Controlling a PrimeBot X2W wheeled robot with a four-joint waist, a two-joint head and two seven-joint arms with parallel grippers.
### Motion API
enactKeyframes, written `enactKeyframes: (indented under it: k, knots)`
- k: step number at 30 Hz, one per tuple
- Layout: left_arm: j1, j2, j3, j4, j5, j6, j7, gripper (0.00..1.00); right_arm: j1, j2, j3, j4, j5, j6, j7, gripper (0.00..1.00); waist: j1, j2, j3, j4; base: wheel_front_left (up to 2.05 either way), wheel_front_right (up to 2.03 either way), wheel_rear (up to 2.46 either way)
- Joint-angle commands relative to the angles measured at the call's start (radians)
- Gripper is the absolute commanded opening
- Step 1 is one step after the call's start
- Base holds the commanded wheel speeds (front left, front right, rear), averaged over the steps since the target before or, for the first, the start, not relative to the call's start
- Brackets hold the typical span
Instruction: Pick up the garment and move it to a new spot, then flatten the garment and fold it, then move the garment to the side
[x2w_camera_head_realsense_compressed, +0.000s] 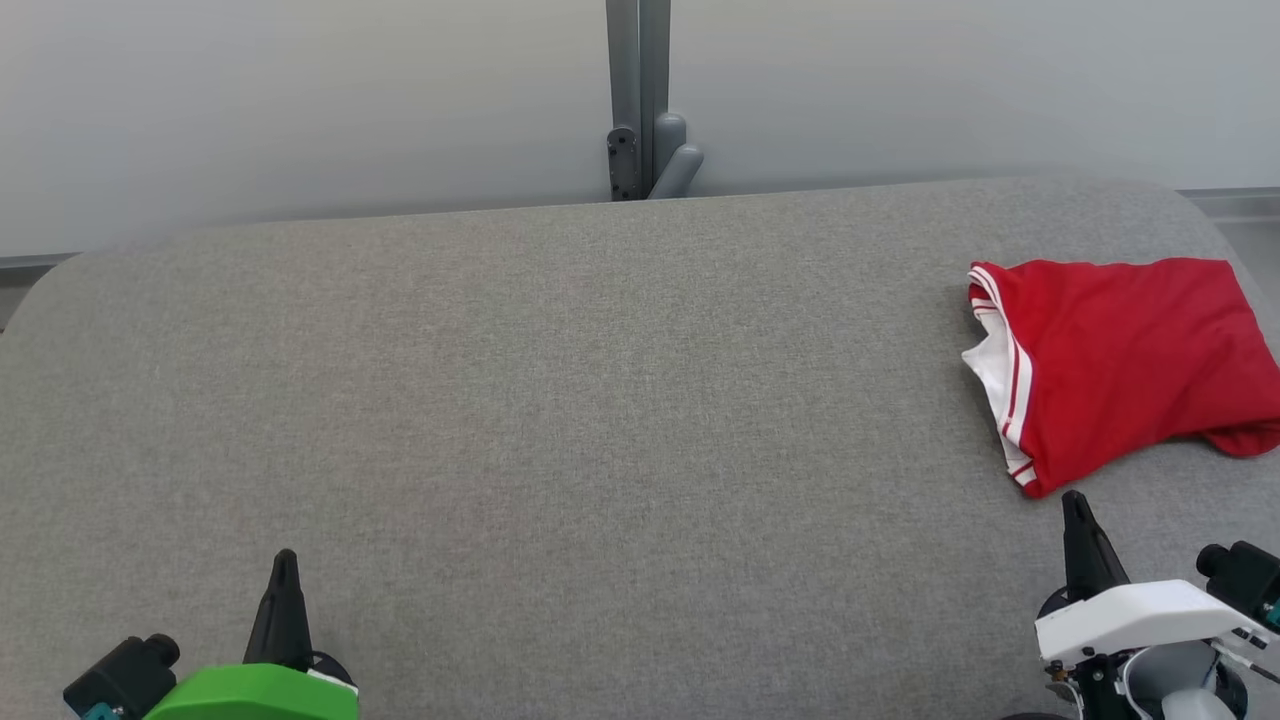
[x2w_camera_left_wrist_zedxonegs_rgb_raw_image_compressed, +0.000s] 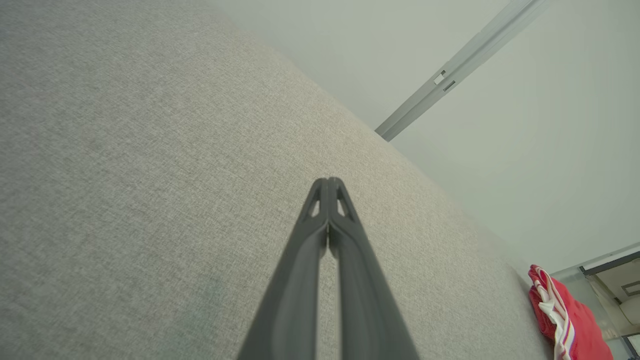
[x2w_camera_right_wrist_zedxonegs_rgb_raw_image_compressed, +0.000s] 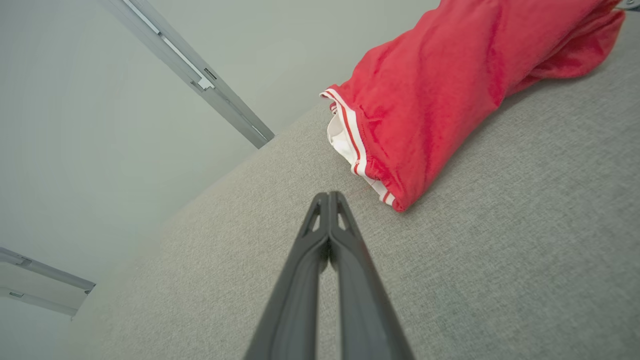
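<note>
You had the garment lying folded at the bench's right edge. The left end effector and right end effector were clenched, empty. The task looked finished.

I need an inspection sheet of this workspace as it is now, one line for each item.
Surface: grey fabric-covered surface with rounded far corners, flat.
Job's things: red garment with white striped trim, folded, lying at the surface's right side; a loose part sticks out at its right end.
Clutter: nothing seen.
Grippers: left claw shut and holding nothing, over bare fabric at the near left; right claw shut and holding nothing, close to the garment's near corner, not touching it.
Cables: a short thin cable at the right arm, beside its white cover.
Surroundings: pale wall behind the surface; grey metal post at the middle of the far edge.
</note>
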Motion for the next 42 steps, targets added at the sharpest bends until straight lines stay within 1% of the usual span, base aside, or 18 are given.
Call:
enactKeyframes:
  k: [1,16,42]
  knots:
    - [-0.034,0.004,0.007,-0.013,-0.038,0.006,0.008,0.00,-0.031,-0.007,0.002,-0.008,0.044,0.000,0.010,0.00,0.0000,0.0001,0.001,0.000,0.00,0.00,0.00]
    - [-0.075,0.005,0.024,-0.020,-0.225,0.016,0.059,0.00,-0.067,-0.010,0.005,0.002,0.257,0.000,0.059,0.00,0.0000,0.0001,0.008,0.000,0.00,0.00,0.00]
    - [-0.132,0.006,0.046,-0.027,-0.484,0.031,0.129,0.00,-0.117,-0.014,0.010,0.017,0.550,0.000,0.126,0.00,0.0000,0.0001,0.020,0.000,0.00,0.00,0.00]
